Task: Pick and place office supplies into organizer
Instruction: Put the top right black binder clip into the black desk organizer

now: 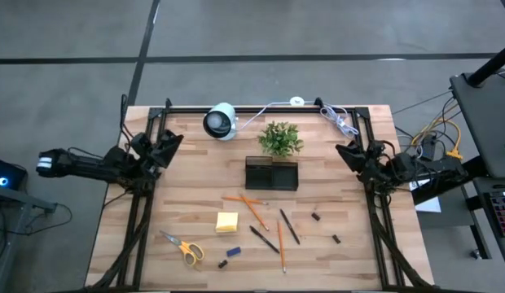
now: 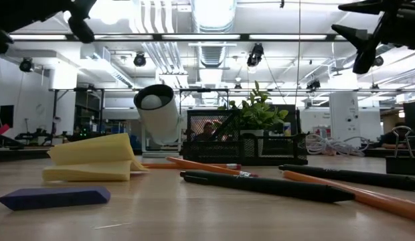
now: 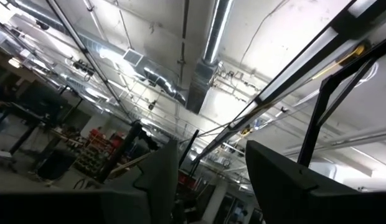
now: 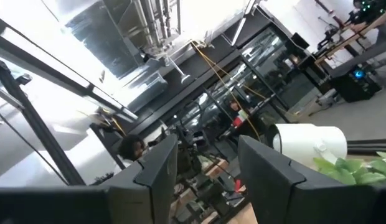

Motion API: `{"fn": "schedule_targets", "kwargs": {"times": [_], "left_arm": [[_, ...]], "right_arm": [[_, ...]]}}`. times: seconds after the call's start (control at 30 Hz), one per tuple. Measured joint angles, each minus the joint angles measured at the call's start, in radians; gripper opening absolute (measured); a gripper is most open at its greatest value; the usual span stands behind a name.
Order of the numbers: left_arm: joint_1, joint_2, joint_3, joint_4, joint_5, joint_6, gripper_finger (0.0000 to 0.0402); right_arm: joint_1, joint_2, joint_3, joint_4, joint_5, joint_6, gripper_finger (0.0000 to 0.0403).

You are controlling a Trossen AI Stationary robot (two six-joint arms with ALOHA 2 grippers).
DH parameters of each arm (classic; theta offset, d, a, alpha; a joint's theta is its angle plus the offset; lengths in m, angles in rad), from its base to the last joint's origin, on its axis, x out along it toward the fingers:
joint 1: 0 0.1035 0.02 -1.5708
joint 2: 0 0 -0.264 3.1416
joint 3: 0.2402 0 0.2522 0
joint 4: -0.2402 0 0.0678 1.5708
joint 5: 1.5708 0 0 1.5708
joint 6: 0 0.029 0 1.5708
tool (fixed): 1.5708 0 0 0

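**Inspector A:** Condition of the end effectors?

**Inspector B:** The left end effector is moving at the left rear edge of the wooden plank tabletop, pointed up at the ceiling. Its two dark fingers stand apart with clear space between them, and it holds nothing. The right end effector sits at the right rear edge, likewise parted and empty. In my judgement both arms are well clear of the work.

**Inspector A:** Location of the task items?

**Inspector B:** The small black rectangular compartment organizer stands at the middle rear of the tabletop, just in front of the green potted plant. The supplies lie loose in front of it: thin orange pencils, dark pens, a square yellow sticky-note pad, yellow-handled scissors, a small blue block, and tiny dark clips. As far as the overhead view shows, none is inside the organizer.

**Inspector A:** Reason for that layout?

**Inspector B:** As I judge it, the items are spread apart so each can be gripped singly. The organizer is central, between the two arms.

**Inspector A:** Anything else on the tabletop?

**Inspector B:** A white round desk lamp at the rear, beside a white cable.

**Inspector A:** Brands, labels, legible writing?

**Inspector B:** None legible in any view. The sticky-note pad shows blank, and the pens carry no readable print.
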Motion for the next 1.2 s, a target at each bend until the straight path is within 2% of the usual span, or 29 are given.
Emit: {"fn": "schedule_targets", "kwargs": {"times": [0.23,0.5,0.63,0.93,1.2], "left_arm": [[0.000,0.121,0.084,0.001,0.002,0.005,0.0171],[-0.001,0.134,0.110,0.005,0.006,0.051,0.0171],[-0.001,0.131,0.104,-0.007,0.006,0.050,0.0171],[0.000,0.157,0.103,-0.031,0.011,0.047,0.0171],[0.000,0.193,0.102,-0.029,0.014,0.046,0.0171]], "right_arm": [[0.000,0.106,0.097,-0.074,-0.087,-0.012,0.0156],[0.000,0.327,0.370,-0.473,-0.100,-0.096,0.0155],[0.000,0.411,0.485,-0.633,-0.111,-0.052,0.0155],[0.002,0.566,0.658,-0.785,-0.316,0.043,0.0155],[0.002,0.682,0.741,-0.997,-0.336,0.257,0.0145]]}}
